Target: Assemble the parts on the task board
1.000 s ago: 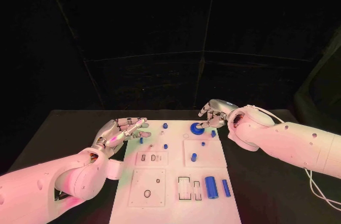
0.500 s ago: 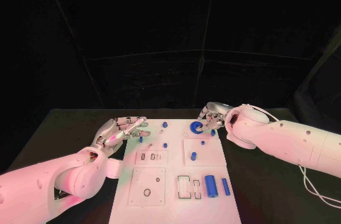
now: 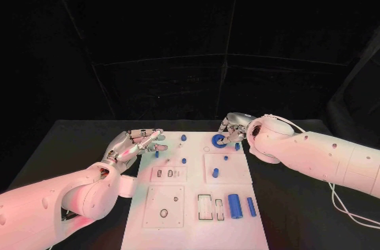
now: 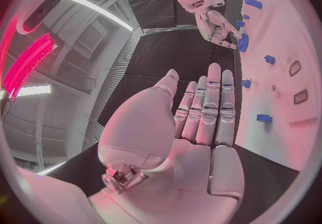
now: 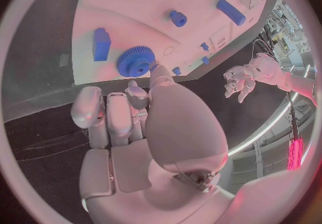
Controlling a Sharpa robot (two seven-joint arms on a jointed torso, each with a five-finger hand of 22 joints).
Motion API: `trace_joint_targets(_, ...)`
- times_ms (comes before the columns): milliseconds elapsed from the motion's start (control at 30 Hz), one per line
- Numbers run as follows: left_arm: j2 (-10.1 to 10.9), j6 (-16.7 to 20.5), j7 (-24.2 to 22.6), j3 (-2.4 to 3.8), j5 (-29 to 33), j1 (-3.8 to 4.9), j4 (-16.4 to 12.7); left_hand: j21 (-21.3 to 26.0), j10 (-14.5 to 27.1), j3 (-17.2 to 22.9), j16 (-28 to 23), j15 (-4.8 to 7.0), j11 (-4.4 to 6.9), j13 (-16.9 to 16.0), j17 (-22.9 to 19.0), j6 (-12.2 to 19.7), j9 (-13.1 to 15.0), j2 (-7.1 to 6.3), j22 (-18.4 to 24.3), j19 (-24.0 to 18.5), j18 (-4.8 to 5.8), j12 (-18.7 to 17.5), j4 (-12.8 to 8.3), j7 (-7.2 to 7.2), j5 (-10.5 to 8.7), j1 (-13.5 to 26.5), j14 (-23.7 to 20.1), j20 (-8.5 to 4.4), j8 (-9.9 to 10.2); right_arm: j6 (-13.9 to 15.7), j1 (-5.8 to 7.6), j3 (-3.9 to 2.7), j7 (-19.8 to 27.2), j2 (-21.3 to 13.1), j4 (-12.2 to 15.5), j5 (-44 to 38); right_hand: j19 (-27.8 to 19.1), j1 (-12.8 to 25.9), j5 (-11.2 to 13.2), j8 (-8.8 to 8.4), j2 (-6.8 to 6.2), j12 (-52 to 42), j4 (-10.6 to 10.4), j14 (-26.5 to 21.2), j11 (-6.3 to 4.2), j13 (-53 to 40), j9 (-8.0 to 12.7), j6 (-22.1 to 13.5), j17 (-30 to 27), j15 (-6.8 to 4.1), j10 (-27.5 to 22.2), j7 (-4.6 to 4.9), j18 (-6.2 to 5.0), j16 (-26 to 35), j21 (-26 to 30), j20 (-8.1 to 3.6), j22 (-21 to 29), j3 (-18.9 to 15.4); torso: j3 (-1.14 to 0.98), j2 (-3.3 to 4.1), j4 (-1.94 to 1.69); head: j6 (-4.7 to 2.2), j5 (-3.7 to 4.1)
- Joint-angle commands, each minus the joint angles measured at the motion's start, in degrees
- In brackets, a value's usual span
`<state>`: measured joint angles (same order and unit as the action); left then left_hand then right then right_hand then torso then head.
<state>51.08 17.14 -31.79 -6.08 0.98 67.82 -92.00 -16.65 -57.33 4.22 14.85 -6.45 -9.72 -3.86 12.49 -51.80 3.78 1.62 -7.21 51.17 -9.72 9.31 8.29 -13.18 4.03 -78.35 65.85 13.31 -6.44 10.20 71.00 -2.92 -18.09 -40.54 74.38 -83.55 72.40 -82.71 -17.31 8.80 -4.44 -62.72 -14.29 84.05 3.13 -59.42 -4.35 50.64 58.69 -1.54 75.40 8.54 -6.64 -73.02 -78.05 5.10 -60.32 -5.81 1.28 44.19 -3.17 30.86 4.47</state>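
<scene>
The white task board (image 3: 198, 228) lies in the middle of the table. At its far end my right hand (image 3: 232, 127) pinches a blue gear (image 3: 218, 140), which lies flat on the board's surface. The right wrist view has the gear (image 5: 136, 61) at the tips of my right hand (image 5: 144, 122), beside a blue block (image 5: 101, 44). My left hand (image 3: 136, 142) hovers by the board's far left edge, fingers stretched out and holding nothing. Seen from the left wrist, the left hand (image 4: 201, 122) is flat and the gear (image 4: 243, 42) is edge-on.
Small blue pegs (image 3: 184, 138) stand on the far half of the board, and a blue block (image 3: 236, 148) sits near the gear. A thick blue cylinder (image 3: 234, 206) and a thin blue rod (image 3: 252, 209) lie at the near right. Black table (image 3: 301, 206) surrounds the board.
The right hand has closed in on the gear, which still lies flat where it was. The left hand has stayed where it was.
</scene>
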Motion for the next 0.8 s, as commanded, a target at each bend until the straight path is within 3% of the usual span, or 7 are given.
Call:
trace_joint_targets(33,-0.10,-0.84,-0.16,0.05,-0.26,0.07,0.00,0.24,0.22,0.08,-0.32,-0.19,-0.28,0.08,0.14,0.17,-0.06,0.04,0.11,0.31,-0.81,-0.41,-0.44,-0.28,0.16,-0.45,-0.27,-0.04,0.23,-1.58,0.10,-0.05,-0.08,0.26,-0.29,-1.60,0.35,-0.68,-0.29,0.20,-0.05,-0.87,0.50,1.45,0.00,-0.99,-0.04,0.15,0.14,0.25,0.76,-0.19,0.87,-0.35,-0.30,-0.04,-0.24,0.05,0.06,0.03,0.00,0.08,0.07)
trace_joint_targets(567,-0.06,-0.85,-0.13,0.05,-0.26,0.07,0.09,0.24,0.22,0.08,-0.32,-0.19,-0.28,0.08,0.14,0.17,-0.06,0.04,0.11,0.31,-0.81,-0.41,-0.44,-0.28,0.16,-0.45,-0.27,-0.04,0.23,-4.97,0.09,-0.03,-0.65,0.52,-0.80,-2.98,0.55,-1.14,0.02,0.71,0.55,-4.28,1.15,1.41,-0.04,-4.81,-0.06,0.85,0.22,0.23,1.99,-0.28,0.98,-0.65,-0.72,-0.03,-0.96,0.00,0.11,0.19,-0.09,0.23,0.08)
trace_joint_targets(667,-0.06,-0.85,-0.12,0.05,-0.26,0.07,0.10,0.24,0.22,0.08,-0.32,-0.19,-0.28,0.08,0.14,0.17,-0.06,0.04,0.11,0.31,-0.81,-0.41,-0.44,-0.28,0.16,-0.45,-0.27,-0.04,0.23,-5.06,0.09,-0.03,-0.58,0.53,-0.79,-3.06,0.65,-1.56,0.16,1.04,1.19,-4.88,1.48,1.37,-0.14,-5.54,-0.12,1.47,0.15,0.17,2.14,-0.37,1.02,-0.70,-0.87,-0.07,-1.25,0.32,0.12,0.22,-0.11,0.16,0.12)
trace_joint_targets(800,-0.07,-0.87,-0.11,0.05,-0.26,0.07,0.13,0.24,0.22,0.08,-0.32,-0.19,-0.28,0.08,0.14,0.17,-0.06,0.04,0.11,0.31,-0.81,-0.41,-0.44,-0.28,0.16,-0.45,-0.27,-0.04,0.23,-4.93,0.09,-0.03,-0.54,0.56,-0.74,-3.32,0.97,-2.58,2.09,1.42,2.57,-5.53,2.21,1.33,-0.27,-6.46,-0.13,2.41,0.11,0.05,2.25,-0.47,1.14,-0.82,-1.23,-0.17,-1.98,1.51,0.13,0.24,-0.22,0.17,0.17)
